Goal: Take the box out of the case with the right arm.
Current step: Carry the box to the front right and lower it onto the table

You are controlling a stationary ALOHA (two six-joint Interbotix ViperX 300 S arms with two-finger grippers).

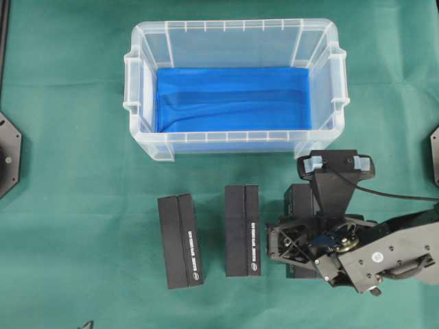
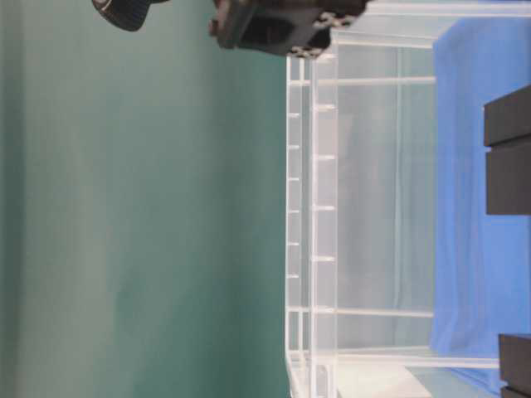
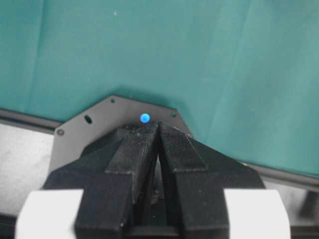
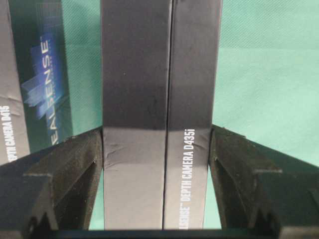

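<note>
Third black box (image 4: pixel 162 124) sits between the right gripper (image 4: pixel 159 164) jaws, outside the case, on the green tabletop (image 1: pixel 75 226) just in front of the case's near wall. In the right wrist view both pads flank the box's long sides, left pad flush against it, right pad touching or nearly so; jaws spread wide to box width, pinching the box. White print on its side reads "DEPTH CAMERA D435i". The box rests on the cloth, not lifted off it. In the overhead view the box is mostly hidden under the right arm's wrist and camera mount, only a dark strip showing at (image 1: pixel 300 205).

Case (image 1: pixel 233 140), clear plastic with rimmed edge and side handles, stands at the upper centre of the tabletop; blue lining covers its floor, no box inside.

Two more black boxes lie flat on the cloth left of the held one, long sides parallel, apart from each other: middle box (image 1: pixel 242 229), left box (image 1: pixel 180 240). Part of a neighbouring box (image 4: pixel 30 79) with "REALSENSE" print shows at the left edge of the right wrist view.

Left gripper (image 3: pixel 158 130) parked over its black base plate at the tabletop edge, jaws pressed together, holding nothing.
</note>
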